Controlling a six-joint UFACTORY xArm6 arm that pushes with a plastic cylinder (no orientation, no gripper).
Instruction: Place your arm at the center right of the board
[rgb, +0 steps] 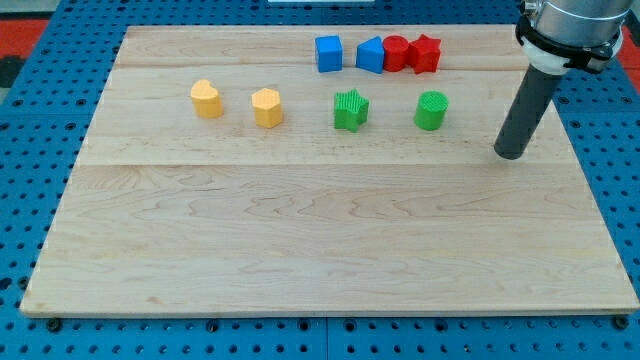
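My tip (509, 155) rests on the wooden board (320, 240) near its right edge, in the upper half of the view. It stands to the right of the green round block (431, 110) and a little below it, apart from it. A green star block (351, 110) sits further left. Two yellow blocks (206, 99) (267, 107) lie left of that. Near the view's top stand a blue cube (328, 53), a blue block (371, 55), a red round block (396, 52) and a red star block (425, 54), the last three packed together.
The board lies on a blue perforated table (30, 180). The arm's body (570, 25) hangs over the board's top right corner.
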